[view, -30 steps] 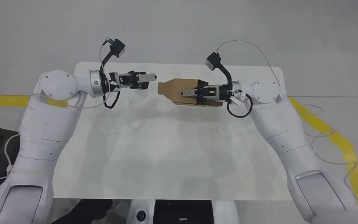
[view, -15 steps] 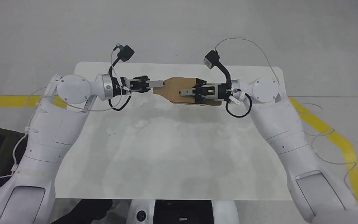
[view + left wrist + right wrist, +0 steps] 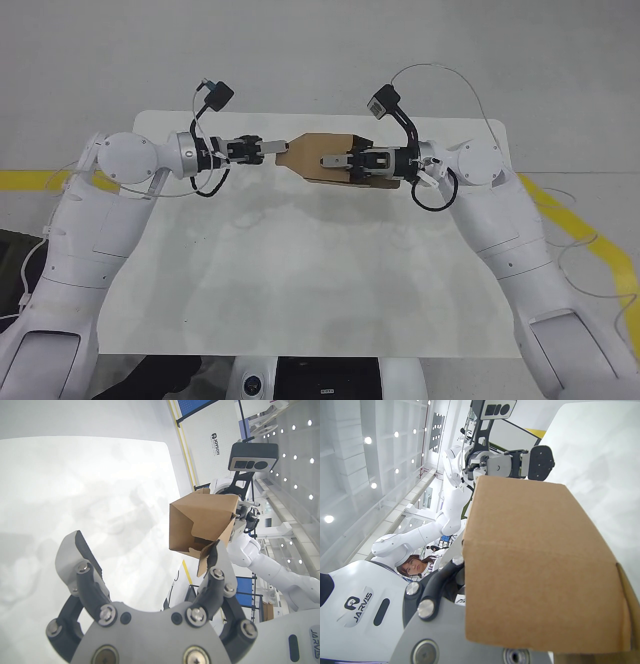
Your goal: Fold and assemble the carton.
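A brown carton [image 3: 318,157] is held in the air over the far part of the table, its tapered flap end pointing toward my left arm. My right gripper [image 3: 347,161] is shut on the carton's other end; in the right wrist view the carton [image 3: 532,562] hides the fingers. My left gripper [image 3: 270,150] is at the flap end. In the left wrist view my left gripper [image 3: 150,552] is open, and one fingertip [image 3: 220,555] touches a loose flap [image 3: 203,560] at the mouth of the carton [image 3: 200,520]. The other finger [image 3: 80,550] holds nothing.
The white table [image 3: 300,280] lies beneath both arms, with its far edge [image 3: 300,113] just behind the carton. A yellow floor line [image 3: 25,180] runs past both sides of the table.
My left arm has swung right, from clear of the carton to touching its flap end. The right arm has shifted the carton slightly away from me.
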Controlling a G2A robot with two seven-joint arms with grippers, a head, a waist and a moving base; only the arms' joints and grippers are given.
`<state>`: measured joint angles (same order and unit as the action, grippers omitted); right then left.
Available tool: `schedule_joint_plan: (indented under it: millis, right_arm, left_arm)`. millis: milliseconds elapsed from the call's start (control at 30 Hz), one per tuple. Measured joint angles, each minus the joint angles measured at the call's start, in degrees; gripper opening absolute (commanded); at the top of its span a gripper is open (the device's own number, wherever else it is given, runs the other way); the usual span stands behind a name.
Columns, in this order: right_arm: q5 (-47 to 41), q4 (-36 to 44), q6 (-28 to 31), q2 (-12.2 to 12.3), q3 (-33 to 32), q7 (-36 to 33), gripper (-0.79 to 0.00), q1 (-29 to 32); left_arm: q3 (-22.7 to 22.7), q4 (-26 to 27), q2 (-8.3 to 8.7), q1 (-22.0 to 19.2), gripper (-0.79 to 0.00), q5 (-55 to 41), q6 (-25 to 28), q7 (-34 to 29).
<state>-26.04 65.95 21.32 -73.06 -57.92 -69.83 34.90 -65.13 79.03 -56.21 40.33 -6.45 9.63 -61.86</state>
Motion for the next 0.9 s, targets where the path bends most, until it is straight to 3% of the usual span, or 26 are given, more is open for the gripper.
schedule_joint_plan:
  millis: [900]
  right_arm:
    - [-3.83,0.66,1.39,-0.65,0.86,-1.3,-0.785,-0.21]
  left_arm:
    - [-0.87,-1.59,-0.01,-0.45,0.0,-6.34,-1.07,-2.36]
